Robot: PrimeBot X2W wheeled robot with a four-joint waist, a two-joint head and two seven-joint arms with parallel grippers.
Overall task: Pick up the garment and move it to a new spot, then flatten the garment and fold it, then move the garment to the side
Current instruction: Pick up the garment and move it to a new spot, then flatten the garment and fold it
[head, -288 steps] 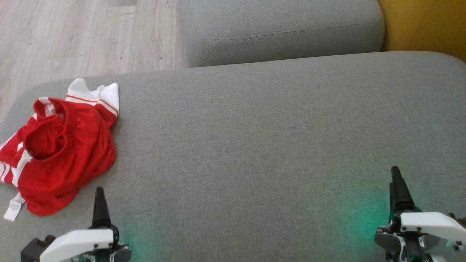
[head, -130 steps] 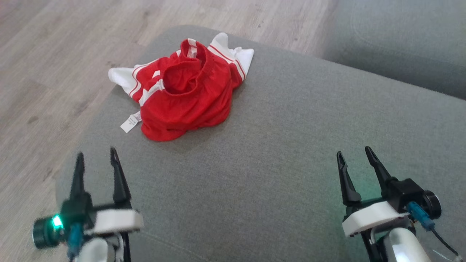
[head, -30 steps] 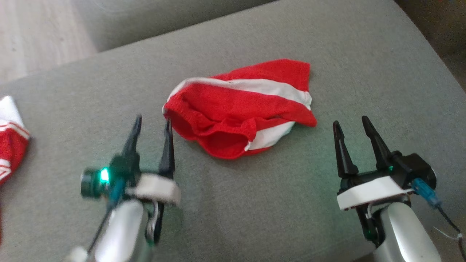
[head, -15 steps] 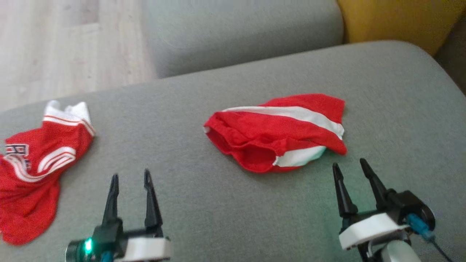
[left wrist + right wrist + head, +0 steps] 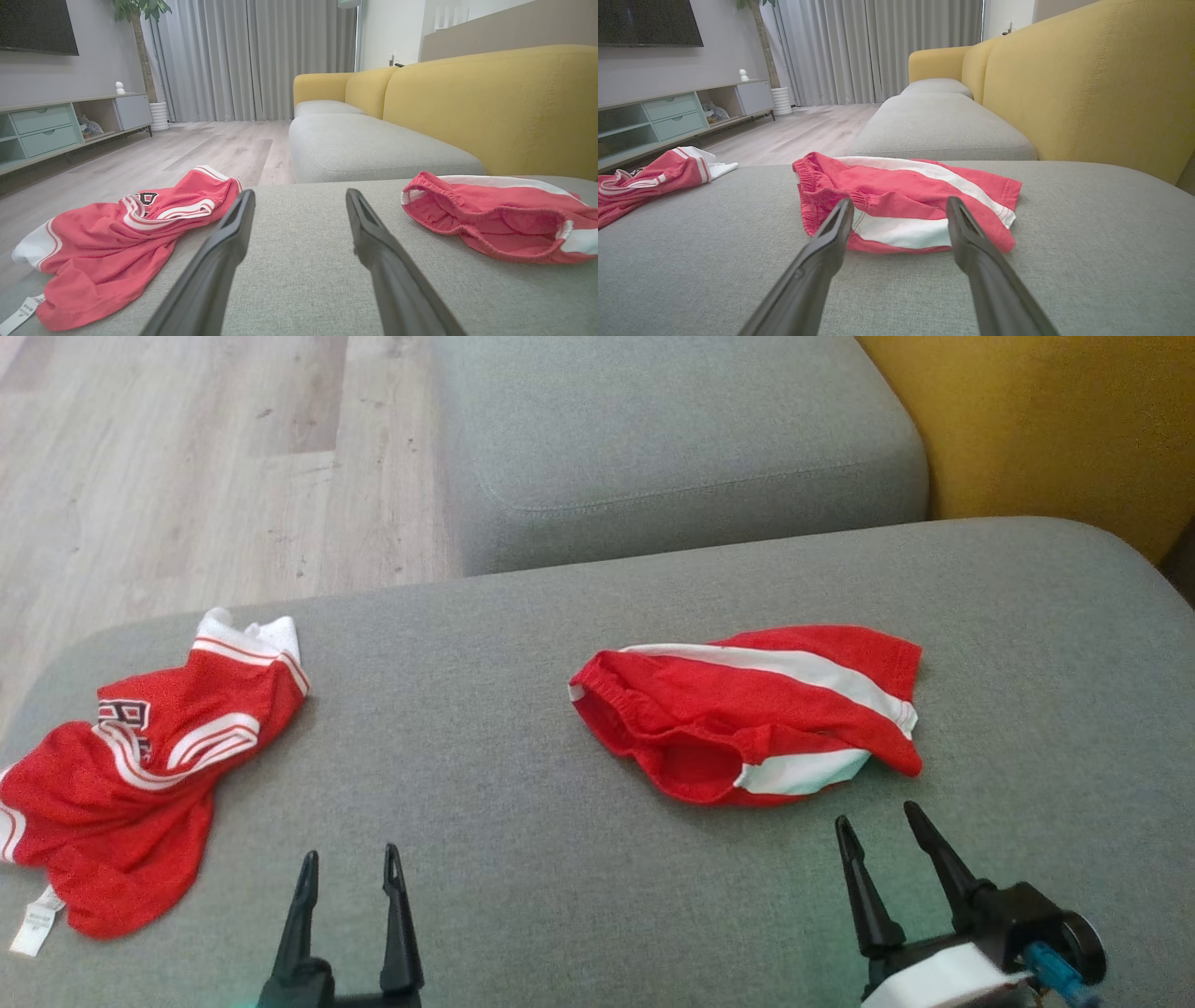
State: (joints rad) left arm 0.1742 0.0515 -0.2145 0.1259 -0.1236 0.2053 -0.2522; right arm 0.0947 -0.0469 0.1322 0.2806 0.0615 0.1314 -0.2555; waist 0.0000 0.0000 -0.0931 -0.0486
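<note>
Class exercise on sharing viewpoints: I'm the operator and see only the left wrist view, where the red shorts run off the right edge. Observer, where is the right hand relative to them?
Observer: In the head view the right hand points at the red shorts from just short of them, not touching.
Operator: Is it open?
Observer: Yes, spread wide and holding nothing.
Operator: Where do the shorts end on the side I can't see?
Observer: The whole pair lies on the grey seat, well inside its right edge.
</note>
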